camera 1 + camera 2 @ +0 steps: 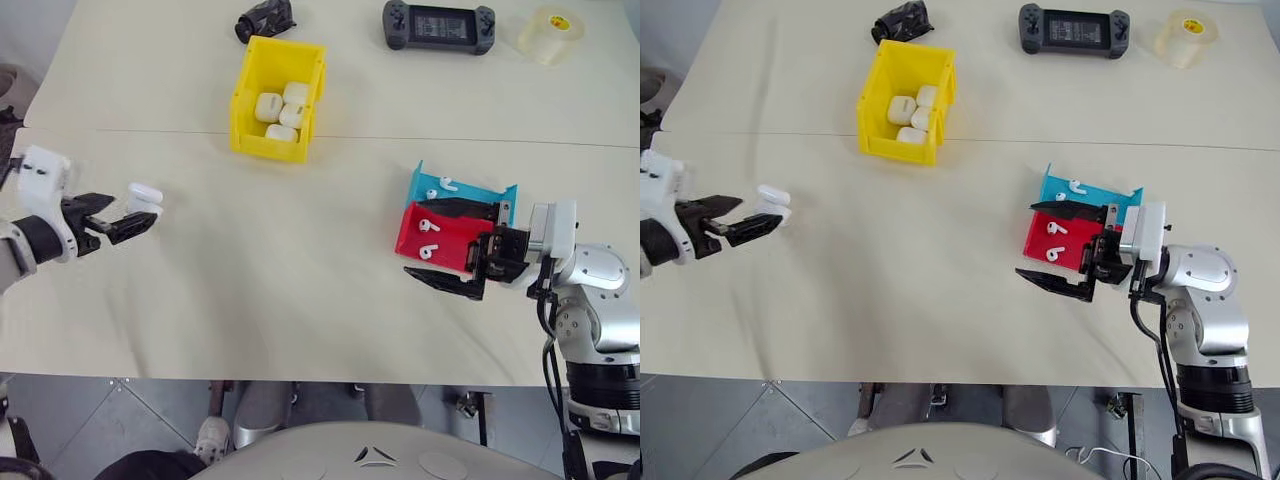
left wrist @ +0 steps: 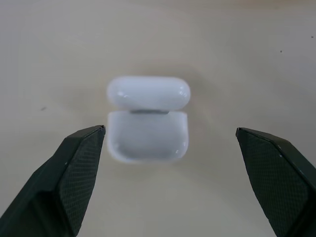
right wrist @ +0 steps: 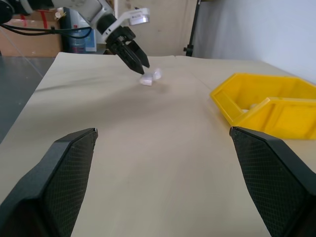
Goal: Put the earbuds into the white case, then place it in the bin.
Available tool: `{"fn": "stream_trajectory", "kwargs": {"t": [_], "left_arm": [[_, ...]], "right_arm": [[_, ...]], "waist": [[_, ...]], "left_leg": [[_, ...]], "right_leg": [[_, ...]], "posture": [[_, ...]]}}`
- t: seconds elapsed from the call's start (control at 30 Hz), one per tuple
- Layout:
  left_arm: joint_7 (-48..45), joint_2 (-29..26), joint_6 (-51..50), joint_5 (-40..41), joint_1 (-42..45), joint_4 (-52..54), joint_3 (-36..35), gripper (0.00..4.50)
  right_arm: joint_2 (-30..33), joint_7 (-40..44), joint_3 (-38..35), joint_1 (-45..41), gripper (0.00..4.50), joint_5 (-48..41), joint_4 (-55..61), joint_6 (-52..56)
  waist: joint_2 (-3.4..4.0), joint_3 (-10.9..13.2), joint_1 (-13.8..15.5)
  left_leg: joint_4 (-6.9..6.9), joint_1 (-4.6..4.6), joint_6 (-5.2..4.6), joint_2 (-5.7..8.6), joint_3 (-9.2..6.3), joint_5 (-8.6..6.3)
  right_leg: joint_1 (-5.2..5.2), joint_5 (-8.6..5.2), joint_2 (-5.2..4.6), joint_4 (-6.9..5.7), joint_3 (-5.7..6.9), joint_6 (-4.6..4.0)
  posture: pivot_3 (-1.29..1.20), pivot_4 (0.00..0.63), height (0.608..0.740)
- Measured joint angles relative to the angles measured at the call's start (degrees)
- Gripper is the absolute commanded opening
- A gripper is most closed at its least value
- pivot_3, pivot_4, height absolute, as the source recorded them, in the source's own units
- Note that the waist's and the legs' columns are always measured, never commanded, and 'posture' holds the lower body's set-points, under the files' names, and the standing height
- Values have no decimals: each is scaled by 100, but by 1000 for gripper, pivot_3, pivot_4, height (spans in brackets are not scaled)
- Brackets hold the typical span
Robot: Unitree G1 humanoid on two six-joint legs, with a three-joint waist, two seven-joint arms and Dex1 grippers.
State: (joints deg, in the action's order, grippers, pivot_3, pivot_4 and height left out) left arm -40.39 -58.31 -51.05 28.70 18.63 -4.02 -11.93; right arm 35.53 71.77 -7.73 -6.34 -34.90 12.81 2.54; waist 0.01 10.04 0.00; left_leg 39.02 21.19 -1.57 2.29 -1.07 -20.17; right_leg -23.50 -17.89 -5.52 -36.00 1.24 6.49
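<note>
A small white case (image 1: 147,196) lies on the table at the left with its lid hinged open. My left gripper (image 1: 133,210) is open just short of the white case (image 2: 147,140), one finger on either side and neither touching it. Two earbuds (image 1: 430,226) lie in the red tray (image 1: 450,243) at the right, and two more earbuds are in the blue tray (image 1: 480,190) behind it. My right gripper (image 1: 415,237) hangs open over the red tray, holding nothing. The yellow bin (image 1: 246,105) stands at the back middle with several white cases in it.
A black handheld console (image 1: 438,25), a roll of clear tape (image 1: 552,35) and a black object (image 1: 265,18) lie along the table's far side. The table's front edge runs just below both arms. Bare tabletop spreads between the case and the trays.
</note>
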Motion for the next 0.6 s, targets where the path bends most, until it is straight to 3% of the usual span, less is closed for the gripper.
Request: {"fn": "stream_trajectory", "kwargs": {"t": [0.23, 0.6], "left_arm": [[-619, -134, 48, -825, 1203, -1171, 1280, 4500], [-1768, -236, 416, -1876, 2399, -2360, 2433, 4500]], "right_arm": [[12, -220, -91, 414, 4487, -47, 379, 39], [-84, -281, -99, 544, 4487, -21, 406, -100]], "waist": [[-1, 1, -12], [-2, 1, -2]], "left_leg": [[7, 0, 0, 2, 8, 1], [10, 0, -1, 3, 7, 2]], "right_leg": [[-2, 1, 2, -7, -7, 1], [-6, 1, 3, -37, -4, 1]], "posture": [[0, 150, 740], [0, 150, 740]]}}
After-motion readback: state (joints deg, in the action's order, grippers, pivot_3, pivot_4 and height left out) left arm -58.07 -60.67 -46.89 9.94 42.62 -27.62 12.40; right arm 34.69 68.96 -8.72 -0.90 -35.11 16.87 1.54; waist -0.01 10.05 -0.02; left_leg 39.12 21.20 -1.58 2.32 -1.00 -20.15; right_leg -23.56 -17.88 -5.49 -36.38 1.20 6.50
